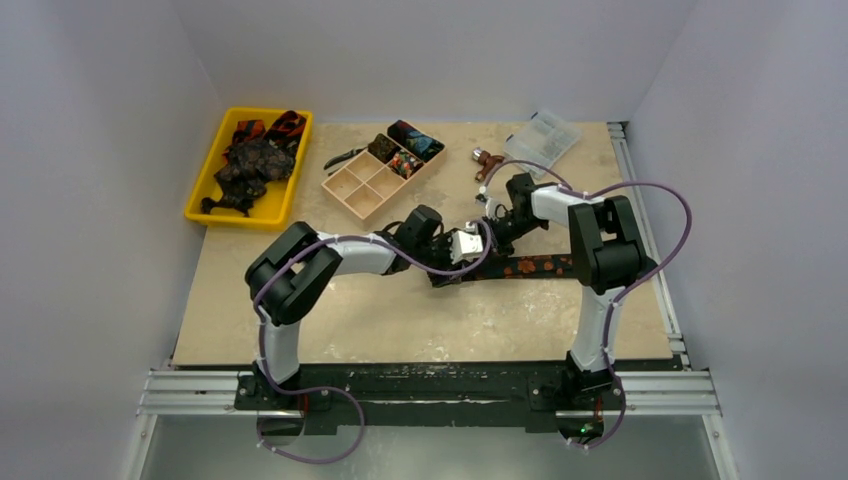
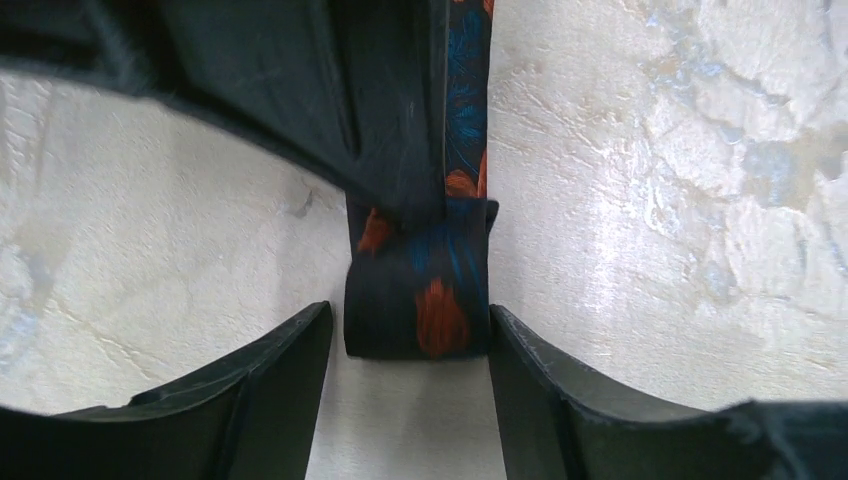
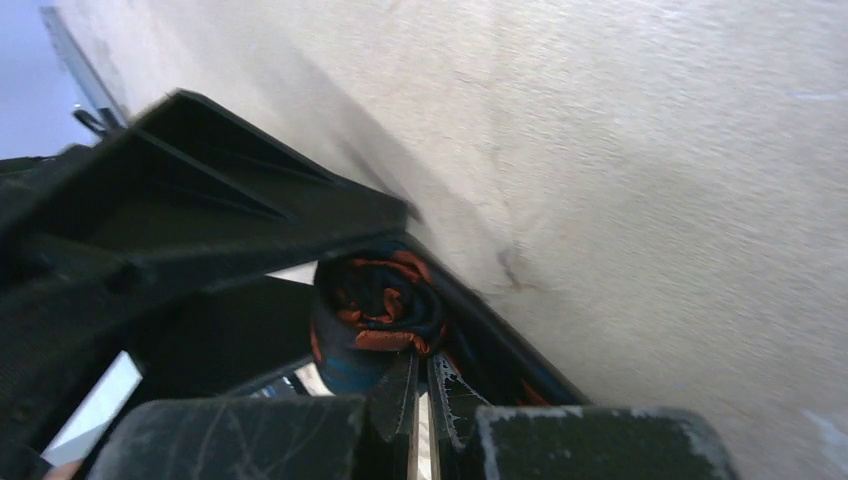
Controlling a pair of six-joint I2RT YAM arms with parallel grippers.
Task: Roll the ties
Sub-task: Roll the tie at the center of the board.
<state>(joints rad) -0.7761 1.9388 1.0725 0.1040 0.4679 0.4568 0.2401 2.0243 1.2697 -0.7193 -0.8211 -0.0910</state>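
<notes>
- Desk [image 1: 400,320]: a pale, mottled beige top.
- Yellow tray [image 1: 202,185]: at the far left corner, its left side reaching past the desk's edge.
- Tan divided box [image 1: 352,188]: just right of the tray, set at a slant.
- Dark pliers [image 1: 345,157]: close by the box's far left side.
- Small red and silver thing [image 1: 487,160]: far middle, too small to identify.
- Clear plastic container [image 1: 542,138]: far right corner.
- Tie [image 1: 535,266]: dark with orange blotches, flat across the middle right, its left end rolled up.
</notes>
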